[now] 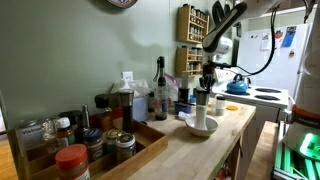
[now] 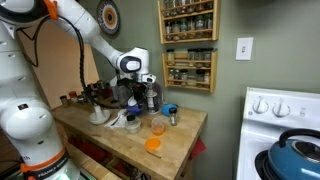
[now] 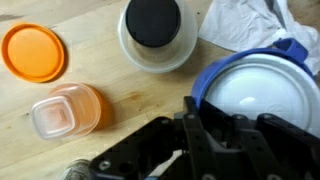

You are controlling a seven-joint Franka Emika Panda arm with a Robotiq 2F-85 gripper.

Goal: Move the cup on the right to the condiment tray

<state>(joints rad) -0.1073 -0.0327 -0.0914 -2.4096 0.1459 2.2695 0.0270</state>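
Observation:
The dark-blue cup [image 3: 255, 85] with its pale inside fills the right of the wrist view, very close to the camera. My gripper [image 3: 205, 125] is at its left rim, one finger outside and dark parts over the inside, and seems shut on it. In both exterior views the gripper [image 1: 207, 85] [image 2: 140, 98] hangs low over the counter, by the white bowl [image 1: 200, 125]. The condiment tray [image 1: 150, 148] of light wood, holding jars and bottles, stands at the near end of the counter, well away from the gripper.
A white bowl with a narrow, mostly white thing with a dark top [image 3: 157, 35] lies just ahead. An orange lid [image 3: 32, 52], a clear orange container [image 3: 65, 110] and a white cloth [image 3: 245, 25] lie around it. Bottles [image 1: 160, 85] stand by the wall. A stove [image 1: 265, 95] is beyond the counter.

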